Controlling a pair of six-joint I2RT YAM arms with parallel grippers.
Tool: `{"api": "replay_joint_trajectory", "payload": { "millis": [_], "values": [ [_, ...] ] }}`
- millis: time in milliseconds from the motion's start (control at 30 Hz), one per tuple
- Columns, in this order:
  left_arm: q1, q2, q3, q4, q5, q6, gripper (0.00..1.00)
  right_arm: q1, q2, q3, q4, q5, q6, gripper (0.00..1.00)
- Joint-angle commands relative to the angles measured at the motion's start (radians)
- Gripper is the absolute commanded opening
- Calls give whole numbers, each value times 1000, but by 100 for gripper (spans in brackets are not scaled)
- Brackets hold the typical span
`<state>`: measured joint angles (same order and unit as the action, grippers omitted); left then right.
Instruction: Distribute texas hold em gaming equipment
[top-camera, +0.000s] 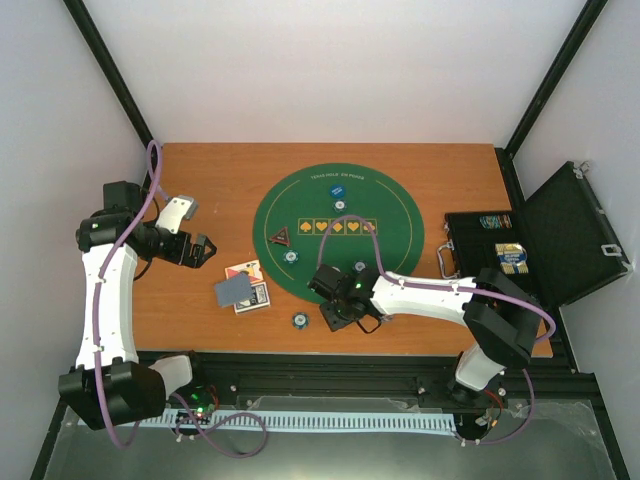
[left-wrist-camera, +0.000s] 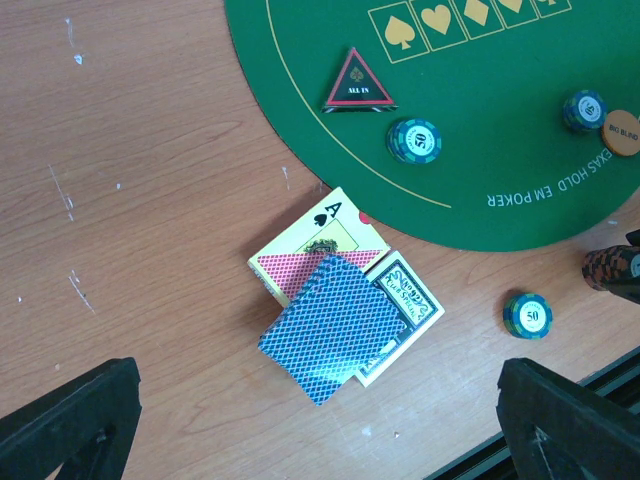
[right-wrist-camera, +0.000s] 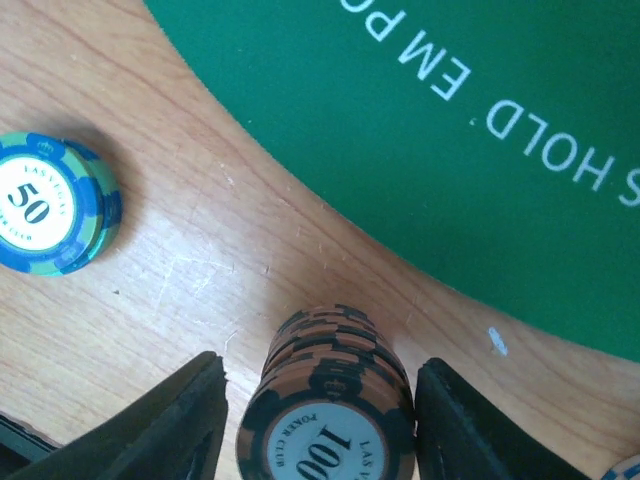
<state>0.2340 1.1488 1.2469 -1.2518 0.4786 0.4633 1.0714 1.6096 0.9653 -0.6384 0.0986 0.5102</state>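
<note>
Fingers of the right arm straddle the brown 100-chip stack on the bench just off the green mat, not yet clamped, left fingers spread and empty: pickup in hand, next move likely needs an even squeeze and straight lift.

The table is smooth wood-grain laminate with a few pale scuffs. The mat on it looks like matt green felt. Beside the mat, the cards are glossy paper (fine crosshatch print on the backs). The brown chips at the mat's edge look like hard plastic with ridged rims.
</note>
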Motion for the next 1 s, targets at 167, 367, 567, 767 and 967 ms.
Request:
{"api": "replay_joint_trajectory", "payload": {
  "millis": [167,367,567,767,967],
  "values": [
    [5,-21,14,11,-9,-8,100,13,1,-10,15,25,16,42],
    [5,-25,16,11,-12,-6,100,15,1,-10,3,41,10,52],
    [5,-23,17,11,-9,-7,100,16,-5,-7,5,45,10,46],
    [5,-22,15,11,-17,-5,100,16,-1,-5,6,39,4,46],
    [6,-26,17,9,-16,-3,100,18,-2,-11,5,38,4,50]
  ]
}}
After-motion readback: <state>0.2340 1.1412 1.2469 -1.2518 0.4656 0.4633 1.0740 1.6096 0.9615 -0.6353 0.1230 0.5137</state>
